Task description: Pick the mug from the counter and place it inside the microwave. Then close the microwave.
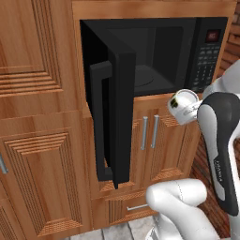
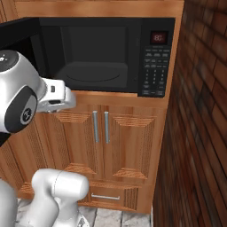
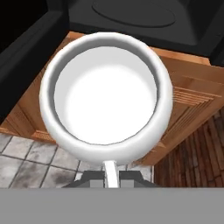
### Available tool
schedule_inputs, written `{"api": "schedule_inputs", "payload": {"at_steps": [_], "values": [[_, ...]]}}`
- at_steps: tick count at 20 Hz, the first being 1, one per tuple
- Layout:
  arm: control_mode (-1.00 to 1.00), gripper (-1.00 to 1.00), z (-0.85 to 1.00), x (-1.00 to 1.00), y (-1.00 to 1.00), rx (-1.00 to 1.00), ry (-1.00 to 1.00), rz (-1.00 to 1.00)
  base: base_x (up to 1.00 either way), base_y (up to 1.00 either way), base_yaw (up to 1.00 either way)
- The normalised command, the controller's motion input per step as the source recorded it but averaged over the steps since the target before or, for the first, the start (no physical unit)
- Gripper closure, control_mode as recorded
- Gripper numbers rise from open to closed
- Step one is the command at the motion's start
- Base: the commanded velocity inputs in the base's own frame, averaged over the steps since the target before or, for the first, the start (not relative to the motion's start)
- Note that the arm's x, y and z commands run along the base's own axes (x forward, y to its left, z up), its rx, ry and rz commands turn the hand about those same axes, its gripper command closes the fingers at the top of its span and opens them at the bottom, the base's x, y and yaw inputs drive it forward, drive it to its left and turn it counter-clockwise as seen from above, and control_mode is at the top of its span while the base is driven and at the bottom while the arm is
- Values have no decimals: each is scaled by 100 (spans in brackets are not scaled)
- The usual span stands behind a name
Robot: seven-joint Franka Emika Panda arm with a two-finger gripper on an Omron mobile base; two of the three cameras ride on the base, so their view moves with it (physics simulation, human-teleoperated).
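Note:
The white mug (image 1: 182, 102) hangs in the air just in front of the microwave (image 1: 154, 51), slightly below its open cavity and toward its right side. My gripper (image 1: 191, 112) is shut on the mug's small handle. In the hand view the mug (image 3: 105, 100) faces me mouth-on, and its handle runs down between my gripper's (image 3: 110, 178) fingertips. Beyond the mug's rim lies the microwave's round turntable (image 3: 133, 11). The microwave door (image 1: 115, 117) stands swung wide open to the left. The counter is out of view.
Wooden cabinet doors with metal handles (image 1: 150, 133) sit under the microwave. A brick wall (image 2: 199, 115) closes off the right side. Grey floor tiles (image 3: 30, 153) lie below. The keypad and red display (image 2: 157, 57) are at the microwave's right.

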Motion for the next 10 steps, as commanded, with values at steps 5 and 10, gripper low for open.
{"api": "schedule_inputs", "payload": {"at_steps": [5,10], "values": [[-100,100,31,70,-2,0,-13,1,0,0,0],[-100,100,20,55,0,0,-4,1,0,0,0]]}}
